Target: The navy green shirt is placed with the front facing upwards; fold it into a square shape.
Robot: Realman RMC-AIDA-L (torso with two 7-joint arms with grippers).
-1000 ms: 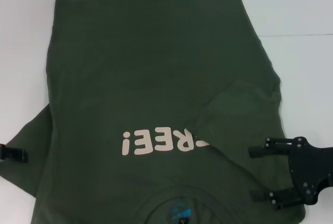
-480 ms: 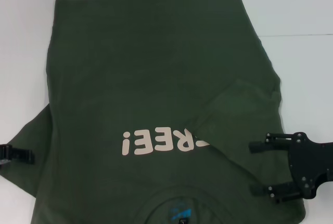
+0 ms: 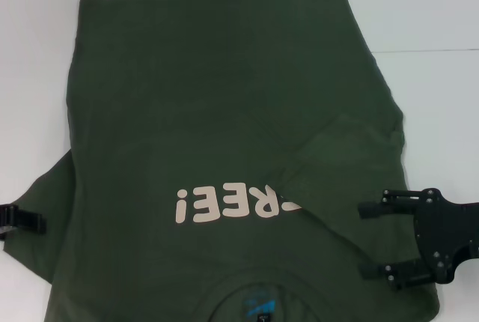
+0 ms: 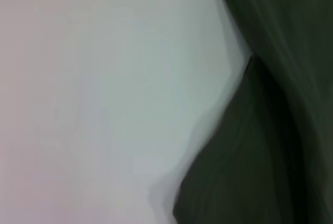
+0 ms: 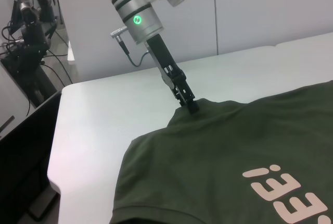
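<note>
The navy green shirt (image 3: 209, 112) lies front up on the white table (image 3: 426, 7), its collar and teal label (image 3: 256, 307) nearest me. Pale letters (image 3: 232, 204) cross the chest. One sleeve (image 3: 344, 150) is folded inward over the chest on the right. My right gripper (image 3: 364, 240) hovers open over the shirt's right edge by the shoulder, nothing between its fingers. At the far left my left gripper (image 3: 30, 222) sits at the tip of the other sleeve. In the right wrist view the left gripper (image 5: 190, 105) is still open at that sleeve corner, and the cloth (image 5: 218, 151) peaks up to it.
A seam (image 3: 426, 51) crosses the white table at the right. In the right wrist view the table's edge (image 5: 54, 151) drops off past the left arm. Dark equipment with cables (image 5: 28, 41) stands beyond it.
My right gripper has levelled out and shifted slightly away from me along the shirt's right edge. The left gripper and the shirt have hardly moved.
</note>
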